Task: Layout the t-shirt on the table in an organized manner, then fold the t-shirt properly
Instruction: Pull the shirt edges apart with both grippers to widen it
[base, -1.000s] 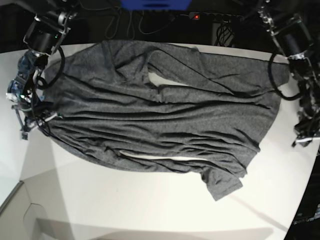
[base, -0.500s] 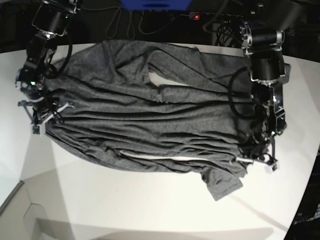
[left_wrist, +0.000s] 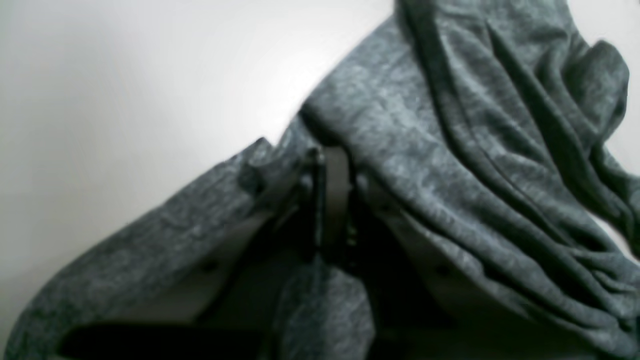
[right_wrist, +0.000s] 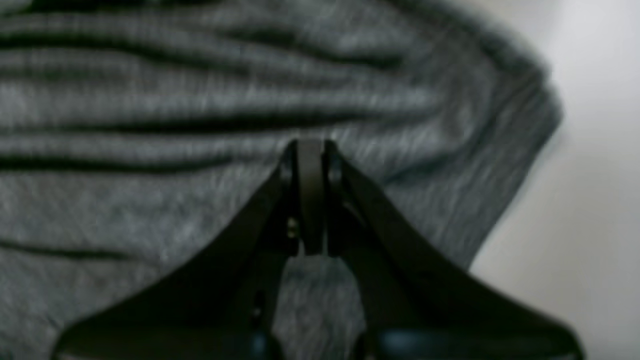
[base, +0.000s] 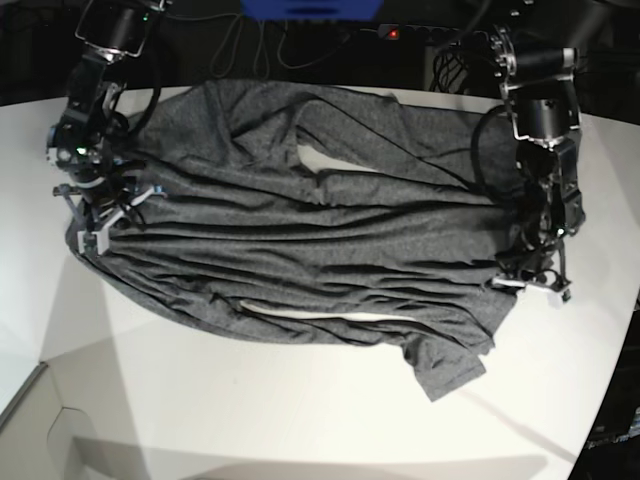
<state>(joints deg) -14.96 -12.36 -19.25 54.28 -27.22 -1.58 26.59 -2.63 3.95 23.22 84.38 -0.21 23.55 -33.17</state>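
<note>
The dark grey t-shirt (base: 320, 230) lies spread and wrinkled across the white table (base: 300, 420), one sleeve pointing to the front right. My left gripper (base: 530, 283) sits at the shirt's right hem. In the left wrist view the left gripper (left_wrist: 332, 155) is shut, with t-shirt (left_wrist: 450, 150) cloth bunched around and between its fingers. My right gripper (base: 100, 225) is at the shirt's left edge. In the right wrist view the right gripper (right_wrist: 310, 147) has its fingers pressed together over the rippled t-shirt (right_wrist: 150, 100); I see no cloth in it.
Black cables and a power strip with a red light (base: 395, 33) run along the back edge, beside a blue object (base: 310, 8). Bare table (left_wrist: 125, 100) shows beyond the hem. The table's curved edge runs down the right side.
The left arm swung in from the table's right edge onto the shirt's right hem, then drew back slightly. The right gripper moved rightward onto the shirt's left edge.
</note>
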